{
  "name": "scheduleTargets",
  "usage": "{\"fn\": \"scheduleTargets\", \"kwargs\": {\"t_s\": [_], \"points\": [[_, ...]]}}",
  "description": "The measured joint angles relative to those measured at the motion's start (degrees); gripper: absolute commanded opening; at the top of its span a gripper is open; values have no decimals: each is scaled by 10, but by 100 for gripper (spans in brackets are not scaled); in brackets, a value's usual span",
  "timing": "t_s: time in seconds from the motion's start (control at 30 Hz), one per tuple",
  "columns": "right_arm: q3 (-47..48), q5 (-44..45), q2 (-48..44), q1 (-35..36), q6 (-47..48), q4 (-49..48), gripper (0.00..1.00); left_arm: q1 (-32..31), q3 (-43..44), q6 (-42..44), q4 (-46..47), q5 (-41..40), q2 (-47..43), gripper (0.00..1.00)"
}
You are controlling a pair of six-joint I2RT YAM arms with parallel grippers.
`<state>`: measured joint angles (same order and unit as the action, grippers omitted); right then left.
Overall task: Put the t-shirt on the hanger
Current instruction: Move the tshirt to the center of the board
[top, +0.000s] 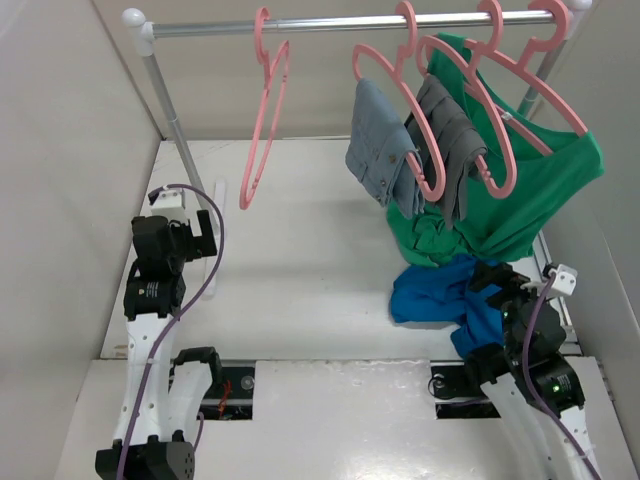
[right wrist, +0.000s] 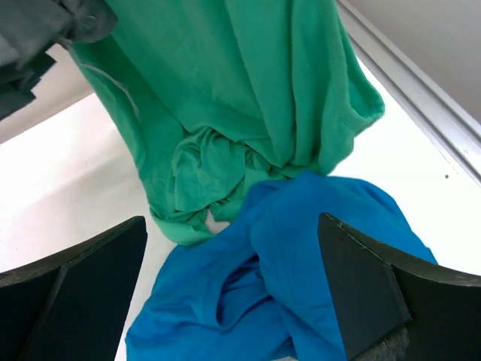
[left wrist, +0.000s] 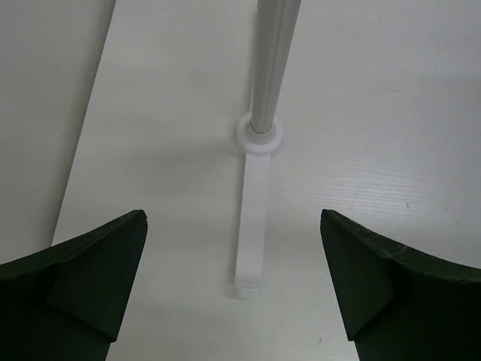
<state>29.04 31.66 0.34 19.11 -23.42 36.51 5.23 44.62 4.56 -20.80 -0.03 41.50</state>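
Note:
The blue t-shirt lies crumpled on the white table at the right, under the hem of the green shirt; it fills the lower half of the right wrist view. The empty pink hanger hangs on the rail at the left. My right gripper is open high above the t-shirt's right side, with the cloth between its jaws in the right wrist view. My left gripper is open and empty at the far left, near the rack's left pole.
A green shirt and two grey folded garments hang on other pink hangers at the right of the rail. The rack's white foot lies on the table between my left fingers. Walls close both sides.

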Motion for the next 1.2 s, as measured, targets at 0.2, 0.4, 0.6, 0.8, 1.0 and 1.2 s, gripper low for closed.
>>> {"fn": "scheduleTargets", "kwargs": {"t_s": [0.2,0.4,0.6,0.8,1.0,1.2], "points": [[13,24,73,0,-40,33,100,0,0,-8,0,-15,0,99],[60,32,323,0,-89,78,100,0,0,-22,7,-40,0,99],[66,-19,412,1,-142,115,100,0,0,-25,10,-48,0,99],[32,-72,378,5,-186,120,100,0,0,-26,13,-49,0,99],[9,-75,416,5,-209,101,92,0,0,-26,13,-47,0,99],[-10,-91,517,9,-194,29,28,0,0,-26,13,-47,0,99]]}}
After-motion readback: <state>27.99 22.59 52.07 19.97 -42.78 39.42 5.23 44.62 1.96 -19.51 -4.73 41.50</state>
